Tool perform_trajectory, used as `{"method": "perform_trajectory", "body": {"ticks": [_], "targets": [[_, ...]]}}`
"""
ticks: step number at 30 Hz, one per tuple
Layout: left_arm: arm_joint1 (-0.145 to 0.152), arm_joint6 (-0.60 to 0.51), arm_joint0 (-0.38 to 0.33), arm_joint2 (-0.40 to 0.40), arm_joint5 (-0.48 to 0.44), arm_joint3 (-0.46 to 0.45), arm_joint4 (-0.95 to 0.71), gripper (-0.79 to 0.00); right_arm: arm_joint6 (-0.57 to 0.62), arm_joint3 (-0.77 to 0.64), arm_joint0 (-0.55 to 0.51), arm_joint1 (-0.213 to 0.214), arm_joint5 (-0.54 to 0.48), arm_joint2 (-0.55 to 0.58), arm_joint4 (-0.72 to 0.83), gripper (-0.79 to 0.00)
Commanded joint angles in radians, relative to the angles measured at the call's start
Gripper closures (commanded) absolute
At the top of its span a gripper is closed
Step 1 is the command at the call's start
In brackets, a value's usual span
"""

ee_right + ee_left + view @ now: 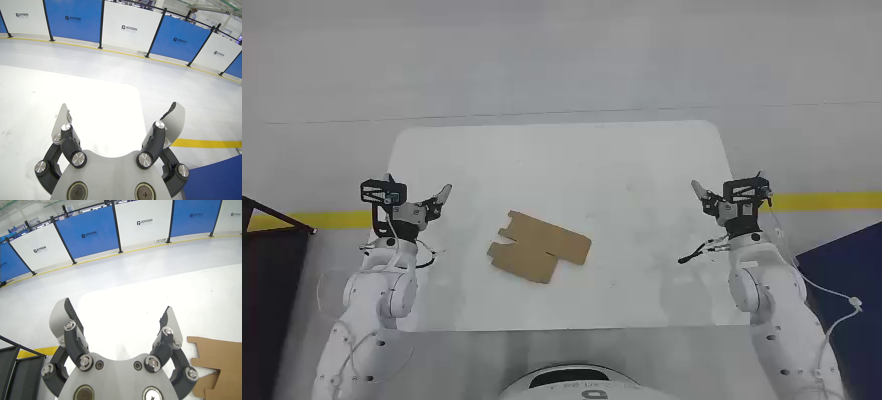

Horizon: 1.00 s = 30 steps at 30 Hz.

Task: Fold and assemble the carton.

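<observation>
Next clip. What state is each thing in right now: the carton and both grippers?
carton: flat, not yet folded, lying on the table.
left gripper: jaws open, holding nothing, clear of the carton.
right gripper: jaws open, holding nothing.

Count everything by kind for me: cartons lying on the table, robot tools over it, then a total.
Flat carton: 1
Tools: 2 (left tool, right tool, both open and holding nothing)
Total: 3
</observation>
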Motion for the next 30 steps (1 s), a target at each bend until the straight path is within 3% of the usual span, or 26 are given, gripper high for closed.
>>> {"method": "perform_trajectory", "body": {"ticks": [1,13,16,24,30], "targets": [[0.0,0.0,0.0,0.0,0.0,0.0,0.0,-0.785,0.0,0.0,0.0,0.0,0.0,0.0,0.0,-0.784],[0.0,0.0,0.0,0.0,0.0,0.0,0.0,-0.785,-0.001,-0.001,0.0,0.0,0.004,0.0,-0.007,-0.785],[0.0,0.0,0.0,0.0,0.0,0.0,0.0,-0.785,-0.047,-0.024,-0.021,-0.002,0.053,-0.045,-0.144,-0.785],[0.0,0.0,0.0,0.0,0.0,0.0,0.0,-0.785,-0.155,-0.047,-0.076,-0.003,0.056,-0.164,-0.465,-0.785],[0.0,0.0,0.0,0.0,0.0,0.0,0.0,-0.785,-0.149,-0.05,-0.078,-0.003,0.054,-0.165,-0.47,-0.785]]}}
